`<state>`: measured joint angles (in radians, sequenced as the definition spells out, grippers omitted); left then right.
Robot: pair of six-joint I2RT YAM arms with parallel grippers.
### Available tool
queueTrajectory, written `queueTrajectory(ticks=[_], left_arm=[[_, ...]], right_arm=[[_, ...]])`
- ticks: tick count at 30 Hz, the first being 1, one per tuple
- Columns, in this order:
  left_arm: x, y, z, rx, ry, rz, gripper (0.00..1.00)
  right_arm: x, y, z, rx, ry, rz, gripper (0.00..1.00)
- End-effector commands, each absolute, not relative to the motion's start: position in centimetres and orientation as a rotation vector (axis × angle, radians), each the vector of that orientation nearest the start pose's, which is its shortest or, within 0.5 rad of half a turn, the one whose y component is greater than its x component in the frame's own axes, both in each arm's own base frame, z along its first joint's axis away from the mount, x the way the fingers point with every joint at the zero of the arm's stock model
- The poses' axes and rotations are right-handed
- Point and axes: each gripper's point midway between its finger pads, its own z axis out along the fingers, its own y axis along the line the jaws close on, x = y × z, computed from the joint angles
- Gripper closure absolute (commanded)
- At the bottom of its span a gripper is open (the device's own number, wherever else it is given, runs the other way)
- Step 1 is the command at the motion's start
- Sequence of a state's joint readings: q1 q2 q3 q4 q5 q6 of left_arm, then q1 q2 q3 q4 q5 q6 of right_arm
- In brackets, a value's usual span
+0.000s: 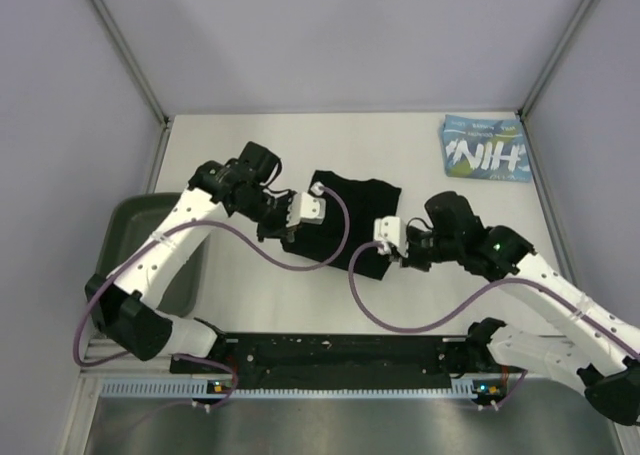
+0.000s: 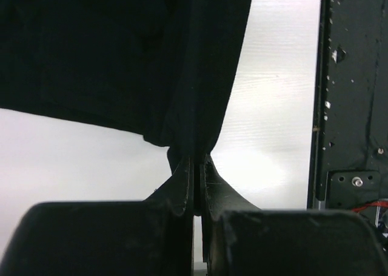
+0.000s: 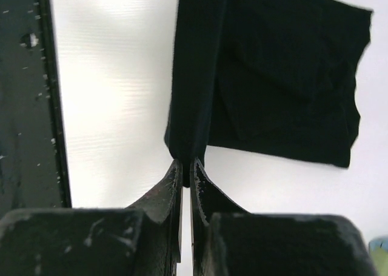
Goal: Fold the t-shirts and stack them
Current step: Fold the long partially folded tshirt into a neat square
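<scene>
Left claw: closed on a bunched fold of the black t-shirt; cloth is pinched between the two fingers.
Right claw: likewise closed on a gathered edge of the same shirt, at its near right side.
Black t-shirt: held at two points on its near side, with the rest spread and creased on the surface near the middle. How far the held edge is lifted cannot be told.
Light blue t-shirt: laid folded at the far right corner, white letters up, well apart from the black one.
Risk, slip: only a thin pinch of cloth is held by each claw. It could be lost if the arms are moved unevenly, and the fold would collapse.
Risk, skew: a crooked fold is likely if one side is carried further than the other.
Risk, snag: the purple cables hang in low loops beside the shirt and could be dragged across it.
Surroundings: a dark green tray is seen at the left edge, beneath the left arm; a black rail runs along the near edge.
In the way: no object is seen between the two shirts.
</scene>
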<state>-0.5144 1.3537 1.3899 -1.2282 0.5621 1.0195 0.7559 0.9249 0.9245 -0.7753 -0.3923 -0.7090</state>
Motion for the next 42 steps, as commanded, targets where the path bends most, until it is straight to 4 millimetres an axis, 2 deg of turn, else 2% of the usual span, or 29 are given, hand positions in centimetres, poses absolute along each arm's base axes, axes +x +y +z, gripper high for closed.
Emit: queueTrajectory(ticks=[1,4,9,12,16,22,30,42], left_arm=[[25.2,-20.3,21.4,-2.527,-2.581,0.756,1.0],[28.6,-20.9,21.5,-2.465,-2.683,0.724,1.0],[33.8,-21.0,21.0,-2.29,-2.821,0.665,1.0],[36.1,-21.3,20.7,-2.211,-2.875,0.656,1.0],[38.9,-21.6,20.8,-2.188,-2.938,0.624,1.0],[41.7,-22.6,19.8,-2.173,-3.013,0.599,1.0],[46.0,-22.6,18.0,-2.121,-3.124,0.436,1.0],[51.5,-24.7,14.8,-2.022,-3.322,0.415,1.0]], right_arm=[[19.5,19.9,20.4,-1.509,1.684,0.461,1.0],[21.9,19.7,20.8,-1.423,1.707,0.466,1.0],[26.0,19.0,20.1,-1.324,1.755,0.449,1.0],[28.2,18.6,19.9,-1.279,1.769,0.427,1.0],[31.1,17.9,19.8,-1.217,1.789,0.418,1.0],[34.2,16.8,18.9,-1.17,1.836,0.395,1.0],[37.4,16.0,16.6,-1.141,1.903,0.39,1.0],[42.0,14.9,13.2,-1.01,1.992,0.332,1.0]])
